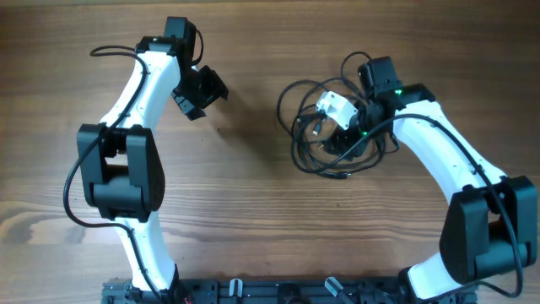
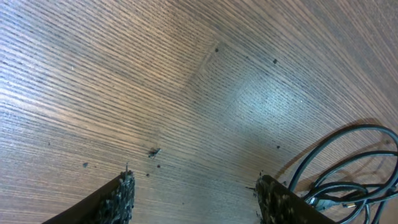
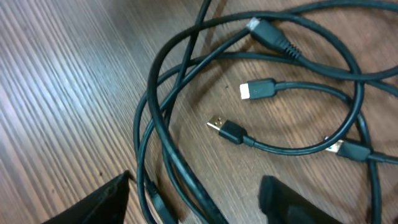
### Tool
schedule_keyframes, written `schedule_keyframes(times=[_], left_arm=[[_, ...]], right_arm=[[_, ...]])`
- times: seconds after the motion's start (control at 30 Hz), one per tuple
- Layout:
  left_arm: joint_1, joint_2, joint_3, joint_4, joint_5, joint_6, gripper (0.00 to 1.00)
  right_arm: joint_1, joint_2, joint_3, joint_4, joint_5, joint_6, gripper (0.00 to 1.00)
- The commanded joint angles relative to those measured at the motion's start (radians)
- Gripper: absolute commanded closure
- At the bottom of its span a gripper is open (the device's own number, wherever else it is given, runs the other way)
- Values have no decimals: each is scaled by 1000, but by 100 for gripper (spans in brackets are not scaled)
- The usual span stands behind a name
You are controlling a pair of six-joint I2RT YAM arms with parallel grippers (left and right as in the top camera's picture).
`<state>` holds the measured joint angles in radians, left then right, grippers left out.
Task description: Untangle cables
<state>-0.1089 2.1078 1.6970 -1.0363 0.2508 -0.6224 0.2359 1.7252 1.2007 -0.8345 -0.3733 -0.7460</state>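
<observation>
The cables lie as a tangled bundle of thin black loops on the wooden table, right of centre. In the right wrist view the cables show several small plug connectors, and several strands run below, between my fingers. My right gripper is open, low over the bundle, not closed on any strand. My left gripper is open and empty above bare wood, well left of the bundle. The edge of the cables shows at the right of the left wrist view.
The wooden table fills the overhead view. A black frame runs along the front edge by the arm bases. Thicker arm wires loop off the left arm.
</observation>
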Motion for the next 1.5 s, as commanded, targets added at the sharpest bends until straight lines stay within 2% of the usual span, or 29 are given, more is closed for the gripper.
schedule_keyframes(times=[0.0, 0.03, 0.07, 0.13, 0.17, 0.27, 0.3, 0.43, 0.5, 0.57, 0.63, 0.67, 0.7, 0.73, 0.8, 0.83, 0.87, 0.9, 0.97, 1.07, 1.13, 1.2, 1.3, 1.4, 1.43, 1.47], left_arm=[[2, 10, 2, -1, -9, 17, 34], [2, 10, 2, -1, -9, 16, 34], [2, 10, 2, -1, -9, 16, 34], [2, 10, 2, -1, -9, 16, 34], [2, 10, 2, -1, -9, 16, 34], [2, 10, 2, -1, -10, 16, 35], [2, 10, 2, 0, -10, 16, 35], [2, 10, 2, 0, -10, 16, 35], [2, 10, 2, 3, -10, 17, 36], [2, 10, 2, 4, -10, 17, 36], [2, 10, 2, 8, -10, 18, 36], [7, 9, 3, 17, -9, 57, 45], [15, -1, 8, 18, -9, 98, 49], [28, -33, 22, 4, -10, 137, 52], [51, -114, 57, -25, -10, 148, 48], [69, -215, 85, -39, -7, 148, 43], [76, -285, 89, -38, -5, 148, 37], [83, -354, 89, -35, -5, 148, 24], [106, -481, 89, -33, -6, 144, 12], [154, -587, 89, -43, -5, 143, 9], [193, -603, 89, -60, -5, 144, 8], [228, -596, 89, -89, -5, 144, 8], [254, -588, 89, -114, -5, 144, 8], [255, -587, 89, -127, -6, 144, 8], [255, -587, 89, -132, -5, 144, 8], [255, -587, 89, -134, -5, 144, 8]], right_arm=[[2, 12, -7, 60, -19, 37, 91], [2, 12, -7, 93, -19, 93, 96], [2, 9, 13, 135, -19, 227, 96], [0, -12, 132, 112, -19, 446, 96], [-2, -28, 213, 74, -19, 505, 96], [-2, -90, 552, -118, -15, 604, 96], [-2, -101, 616, -141, -15, 645, 96], [-5, -163, 768, -121, -16, 842, 96], [-5, -202, 783, -28, -19, 916, 96], [-5, -218, 783, -27, -15, 903, 96], [-5, -184, 770, -123, -8, 903, 96], [-3, -146, 752, -179, -9, 902, 96], [2, -118, 739, -208, -11, 893, 94], [8, -76, 720, -246, -35, 837, 85], [18, 0, 704, -303, -54, 766, 66], [27, 62, 704, -338, -54, 708, 50], [35, 101, 704, -359, -55, 662, 44], [44, 142, 704, -379, -55, 617, 40], [76, 234, 704, -404, -72, 525, 35], [122, 344, 704, -401, -112, 457, 35], [147, 407, 704, -393, -158, 414, 37], [169, 465, 704, -372, -195, 383, 45], [192, 531, 704, -304, -193, 390, 48], [196, 564, 704, -273, -193, 417, 57], [196, 563, 705, -269, -194, 417, 83], [195, 556, 710, -265, -195, 447, 96]])
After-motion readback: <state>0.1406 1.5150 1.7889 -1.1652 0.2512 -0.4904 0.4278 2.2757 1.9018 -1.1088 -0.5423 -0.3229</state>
